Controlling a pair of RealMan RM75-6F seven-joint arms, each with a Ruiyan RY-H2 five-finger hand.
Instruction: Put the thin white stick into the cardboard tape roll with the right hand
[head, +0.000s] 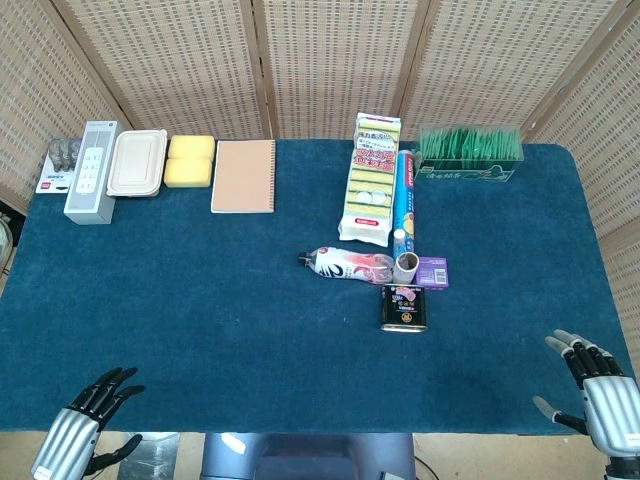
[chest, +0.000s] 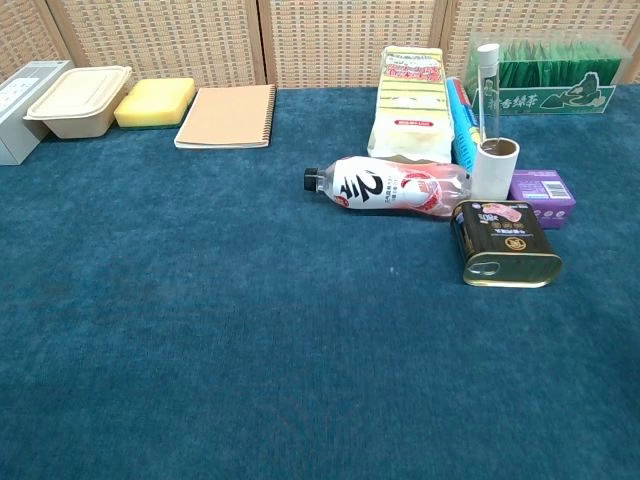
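From where I sit, the job looks finished: the thin white stick (chest: 487, 92) stands upright with its lower end inside the cardboard tape roll (chest: 494, 168), and its top rises well above the roll's rim. In the head view I see the roll (head: 406, 266) from above, wedged between the plastic bottle (head: 348, 265) lying on its side and the small purple box (head: 432, 271), with the dark tin (head: 403, 307) just in front of it.

My right hand (head: 600, 398) is at the near right corner of the table (head: 200, 340), holding nothing, fingers spread apart. My left hand (head: 88, 418) sits at the near left edge, likewise empty with its fingers apart. Neither shows in the chest view.

I judge that nothing more is called for except keeping both hands clear. The stick looks tall and lightly seated, so I would guess a nudge to the roll or the bottle could tip it.

If I had to go back in, the approach would be from the right and above: the blue tube (head: 403, 200) and the yellow-green packet (head: 370, 178) crowd the far side, the tin blocks the front, and the green box (head: 470, 152) stands behind. The broad near half of the table gives open room, and my right hand is already close to the edge.
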